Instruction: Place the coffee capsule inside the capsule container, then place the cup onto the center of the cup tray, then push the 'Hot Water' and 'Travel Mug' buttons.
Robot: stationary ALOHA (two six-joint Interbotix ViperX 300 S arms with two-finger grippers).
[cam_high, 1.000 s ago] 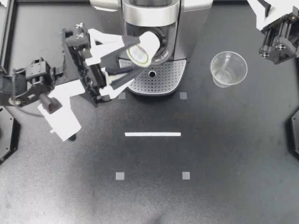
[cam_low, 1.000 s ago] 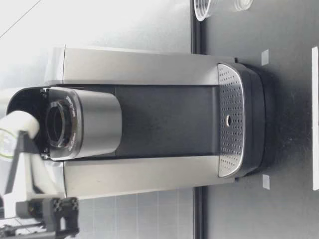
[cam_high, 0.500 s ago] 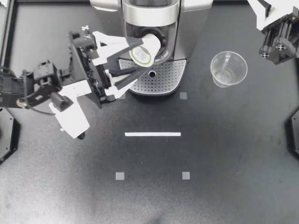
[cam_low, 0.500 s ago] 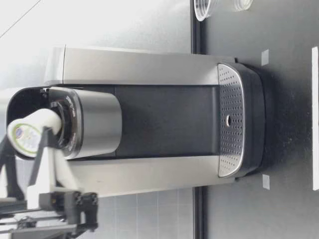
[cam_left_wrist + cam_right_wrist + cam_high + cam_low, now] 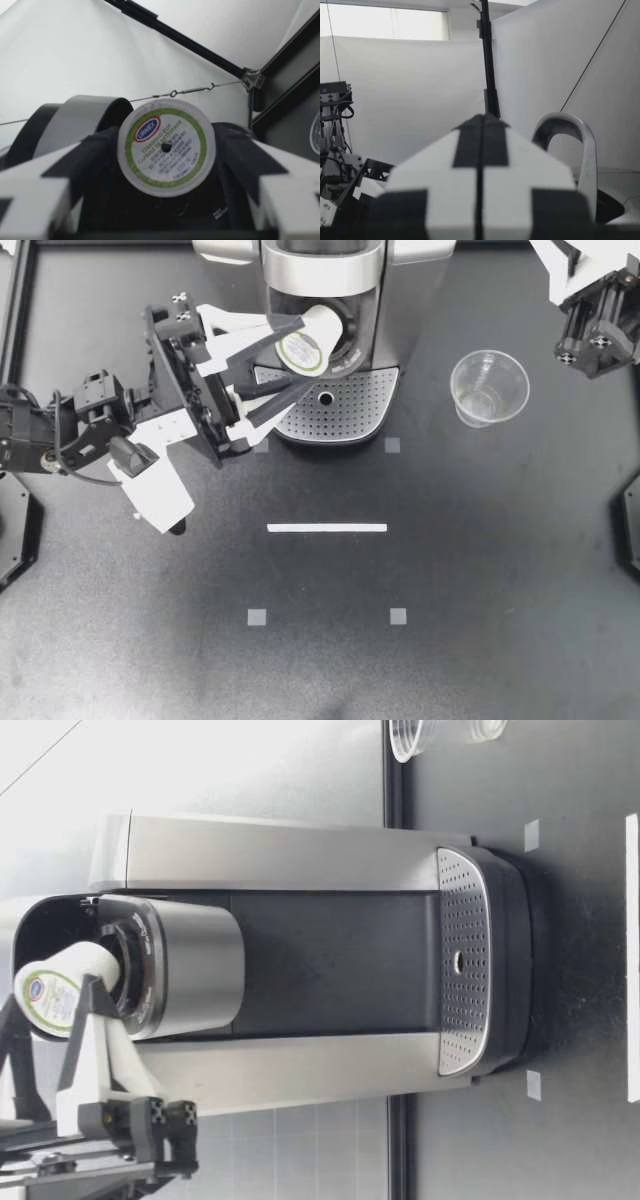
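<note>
My left gripper is shut on a white coffee capsule with a green-ringed lid. It holds the capsule tilted, with its narrow end in the mouth of the capsule container on the silver coffee machine. In the low view the capsule leans against the container's ring, above the perforated cup tray. The left wrist view shows the lid between both fingers. A clear plastic cup stands on the table to the right of the tray. My right gripper is shut, empty, at the far right corner.
A white tape strip and small grey square marks lie on the black table in front of the machine. In the right wrist view the machine's curved handle rises beside the shut fingers.
My left arm has carried the capsule slightly down and forward, so its narrow end now sits at the container's mouth. Over the last half second it barely moved. Right arm and cup are still.
</note>
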